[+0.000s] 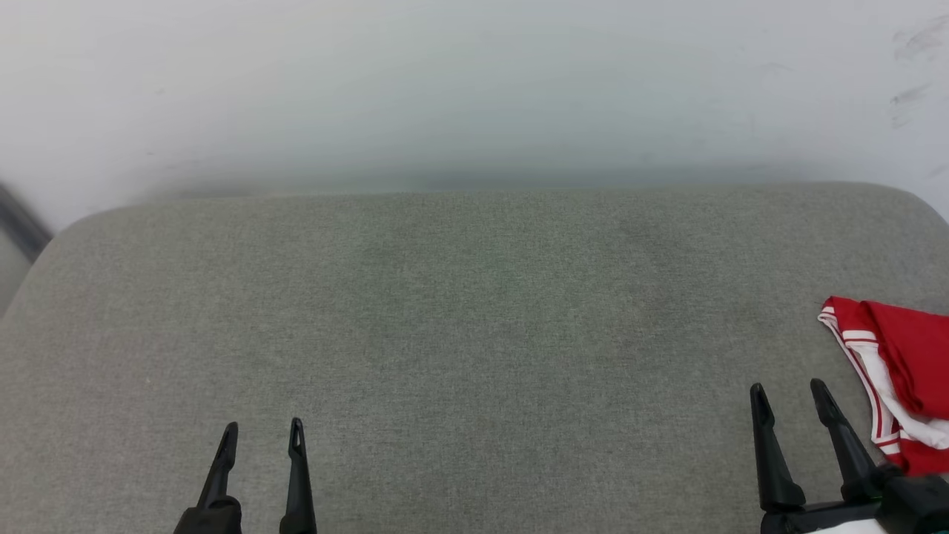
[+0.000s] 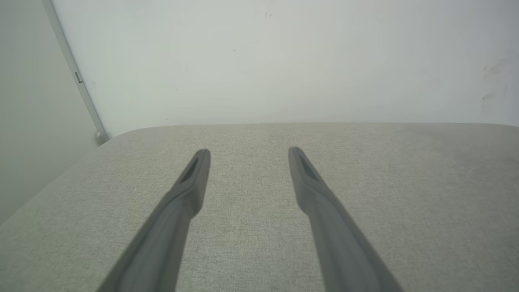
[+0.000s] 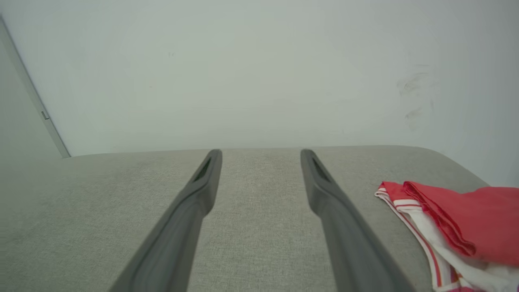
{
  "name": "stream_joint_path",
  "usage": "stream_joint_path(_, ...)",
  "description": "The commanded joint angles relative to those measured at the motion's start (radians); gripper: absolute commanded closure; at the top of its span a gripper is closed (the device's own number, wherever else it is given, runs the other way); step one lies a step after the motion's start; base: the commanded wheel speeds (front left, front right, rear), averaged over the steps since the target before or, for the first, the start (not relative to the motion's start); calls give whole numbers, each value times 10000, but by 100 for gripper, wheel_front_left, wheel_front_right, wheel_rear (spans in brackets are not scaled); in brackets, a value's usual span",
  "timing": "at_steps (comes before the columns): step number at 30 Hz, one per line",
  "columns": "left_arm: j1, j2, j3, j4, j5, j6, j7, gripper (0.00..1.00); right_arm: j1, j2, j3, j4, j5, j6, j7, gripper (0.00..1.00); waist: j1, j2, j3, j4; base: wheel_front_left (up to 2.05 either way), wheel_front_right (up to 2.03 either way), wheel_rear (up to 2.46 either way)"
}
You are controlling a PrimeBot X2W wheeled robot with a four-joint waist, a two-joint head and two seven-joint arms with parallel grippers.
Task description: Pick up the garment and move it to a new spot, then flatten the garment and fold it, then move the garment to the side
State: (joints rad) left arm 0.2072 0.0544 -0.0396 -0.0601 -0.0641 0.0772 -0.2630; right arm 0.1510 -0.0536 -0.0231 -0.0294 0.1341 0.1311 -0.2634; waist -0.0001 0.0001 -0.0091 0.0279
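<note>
Black fingers of my right gripper (image 1: 787, 387) stand spread, empty, just beside the red jersey (image 1: 908, 348) folded at the right of the grey cushion (image 1: 474, 319). My left gripper (image 1: 264, 425) is spread too, well apart from it. Risk: the jersey is folded, so I may pinch only trim and drag it off the side.

Grey fabric-covered bench (image 1: 474, 334) with rounded far corners, pale wall (image 1: 445, 89) directly behind, dark scuffs (image 1: 908, 96) at right
</note>
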Motion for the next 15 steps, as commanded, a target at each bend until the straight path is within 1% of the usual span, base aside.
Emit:
stream_joint_path(1, 154, -9, 33, -21, 72, -49, -23, 0, 177, 55, -31, -79, 76, -8, -12, 0, 1, -1, -26, 19, 0, 0, 0)
stream_joint_path(6, 206, -20, 79, -34, 70, -169, -23, 0, 416, 56, -41, -146, 325, -8, -12, 0, 1, -1, -79, 54, 0, 0, 0)
stream_joint_path(13, 146, -30, 146, 24, 129, -304, -23, 0, 461, 56, -24, -12, 378, -8, -12, 0, 1, -1, -65, 66, 0, 0, 0)
stream_joint_path(14, 121, -30, 164, 29, 123, -301, -23, 100, 449, 57, -20, 4, 385, -8, -12, 100, 1, -1, -62, 66, 0, 0, 0)
stream_joint_path(15, 125, -17, 138, 67, 92, -295, 2, 100, 388, 10, -8, 38, 337, 0, 2, 100, 1, -1, -65, 67, 0, 0, 0)
